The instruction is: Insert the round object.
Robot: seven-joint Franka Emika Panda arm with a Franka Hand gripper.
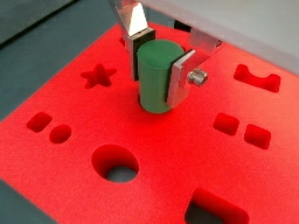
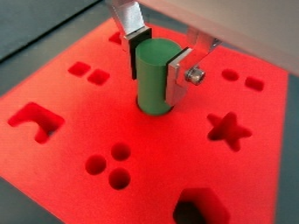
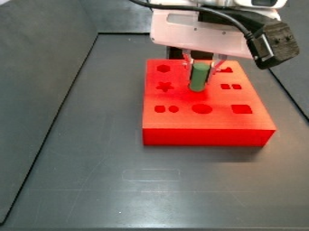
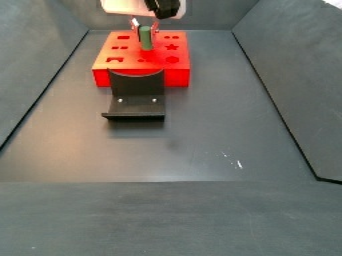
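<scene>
Silver fingers of the gripper are clamped on the upright green peg, whose lower end meets the red block, possibly inside a hole. A fixture stands beside the block.

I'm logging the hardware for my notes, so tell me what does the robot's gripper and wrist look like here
The gripper has two flat silver plate fingers with dark pads inside; a small silver bolt shows on one plate in both wrist views. In a side view, the hand above them is a white, boxy housing, with a black camera-like block and dark cables attached beside it.
</scene>
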